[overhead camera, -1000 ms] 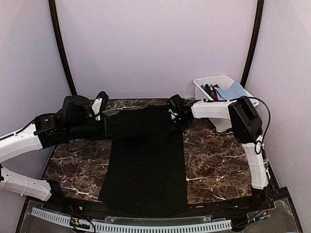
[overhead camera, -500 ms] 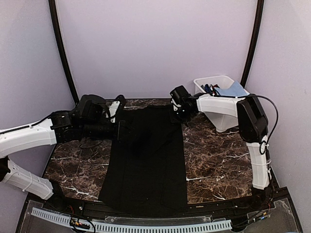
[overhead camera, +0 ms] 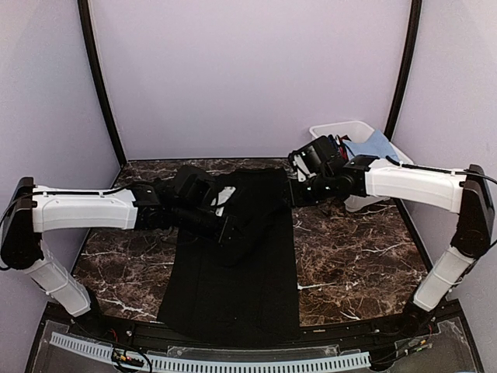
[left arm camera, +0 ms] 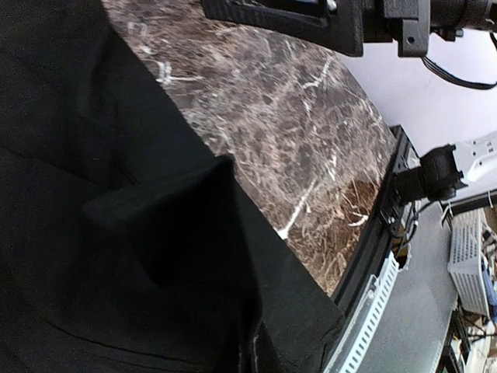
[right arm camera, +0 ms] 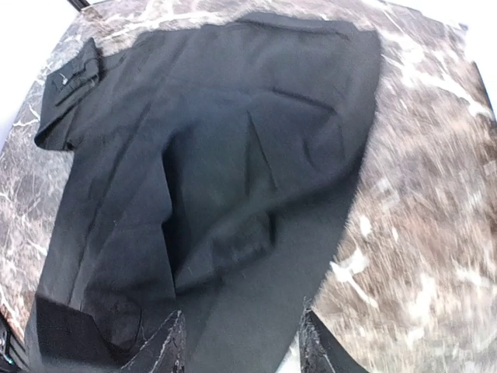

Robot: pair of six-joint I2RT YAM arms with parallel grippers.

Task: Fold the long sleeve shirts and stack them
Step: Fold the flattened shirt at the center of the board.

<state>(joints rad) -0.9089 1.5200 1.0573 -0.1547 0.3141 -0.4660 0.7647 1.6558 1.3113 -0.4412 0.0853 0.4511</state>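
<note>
Black cloth is bunched in the left arm's jaws, which are pressed together on a fold of the plain black long sleeve shirt [overhead camera: 241, 272], left of its middle. The right arm's jaws stand spread with nothing between them, above the shirt's far right part. The shirt lies lengthwise on the dark brown, white-veined marble bench [overhead camera: 349, 249], from far edge to near edge. At the bench's far right corner a white plastic bin [overhead camera: 353, 126] holds a blue cloth [overhead camera: 373, 145]. Around it rise pale lilac walls [overhead camera: 248, 70].
</note>
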